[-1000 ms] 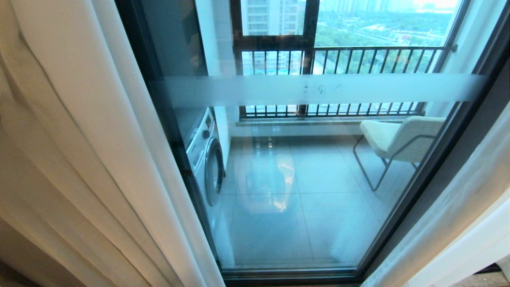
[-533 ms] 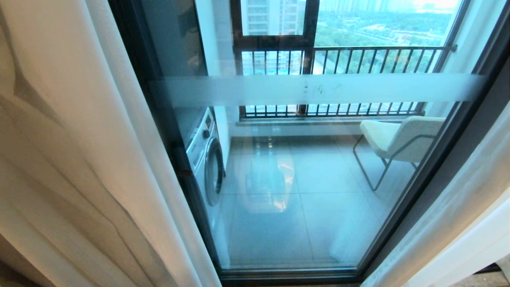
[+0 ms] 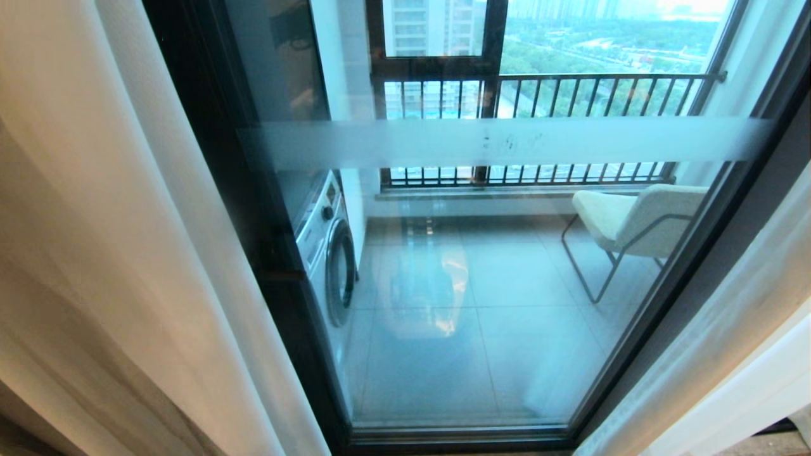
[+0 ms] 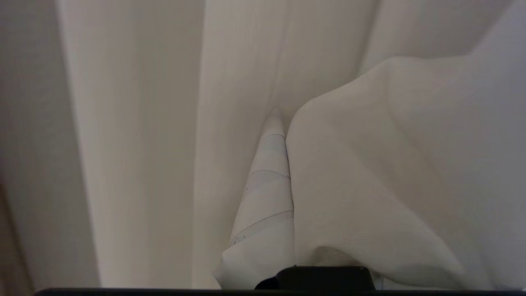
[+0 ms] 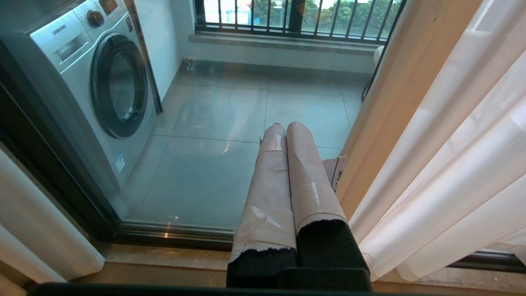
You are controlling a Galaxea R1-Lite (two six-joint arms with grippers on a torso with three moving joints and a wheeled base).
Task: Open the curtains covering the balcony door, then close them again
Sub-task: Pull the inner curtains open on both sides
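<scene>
Flanking the balcony door (image 3: 507,253) — curtains (image 3: 114,253), washing machine (image 3: 329,253) behind.

High-rise flat; washing machine (image 5: 102,78); balcony chair (image 3: 633,218)

The balcony door (image 3: 507,266) is shut, so its glass blocks the way out to the balcony. The curtains (image 3: 127,253) are pulled to both sides, and the middle in front of the glass is bare. The left end effector (image 4: 276,119) is pressed closed deep in the left curtain, with cloth all around it and draped over one side. The right end effector (image 5: 283,127) hangs closed near the floor in front of the glass, with air around it. Just beside it hang a tan drape (image 5: 407,82) and white folds. The washing machine (image 5: 102,90) and chair (image 3: 633,218) stand behind the glass.
</scene>
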